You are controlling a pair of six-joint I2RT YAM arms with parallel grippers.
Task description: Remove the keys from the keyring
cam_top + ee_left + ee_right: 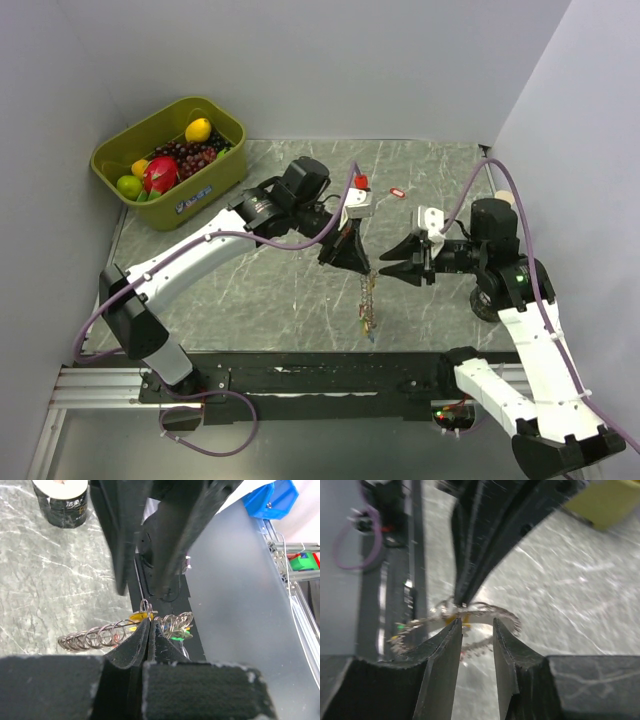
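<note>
The left arm (200, 255) reaches from the near left corner of the table (260, 300) out to its middle, wrist bent so that the left gripper (357, 268) points to the right, nearly level. The right arm (530, 340) rises from the near right and turns in, with the right gripper (385, 263) pointing left, just beside the other. A green basket (215, 185) stands at the far left.

The left jaws are pressed together, pinching the top of the keyring (368, 300), which hangs from them over the table's middle. The right jaws stand partly apart and hold nothing, with the chain just beyond their tips. Small keys (368, 322) hang at the chain's lower end. One red key (398, 191) lies loose farther back.
</note>
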